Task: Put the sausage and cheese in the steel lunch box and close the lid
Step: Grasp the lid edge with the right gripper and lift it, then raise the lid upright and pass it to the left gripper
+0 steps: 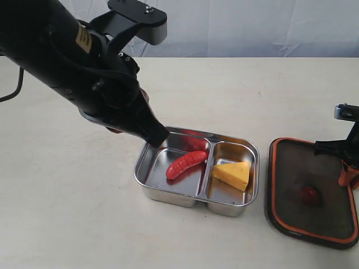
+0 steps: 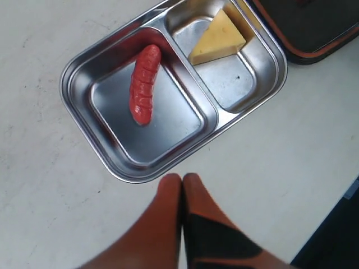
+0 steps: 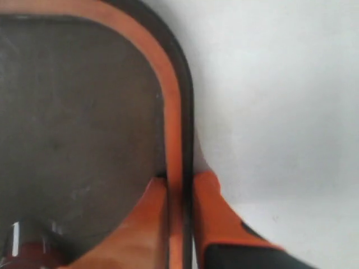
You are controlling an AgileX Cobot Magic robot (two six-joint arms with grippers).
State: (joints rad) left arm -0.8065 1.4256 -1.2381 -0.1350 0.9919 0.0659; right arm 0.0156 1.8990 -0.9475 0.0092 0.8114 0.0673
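Two compartments of the steel lunch box point(image 1: 147, 178) hold the sausage point(image 1: 186, 163), left, and the cheese point(image 1: 233, 174), right. The left gripper point(image 2: 182, 188) is pressed together high above the table; the right gripper point(image 3: 180, 185) clamps the rim of the lid point(image 1: 314, 190).

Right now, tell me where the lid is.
In the exterior view the lid lies on the table at the right, beside the steel lunch box, its right rim pinched by the right gripper.

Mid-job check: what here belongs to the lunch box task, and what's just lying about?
Job: sausage, cheese, steel lunch box, lid.
Lying about: nothing.
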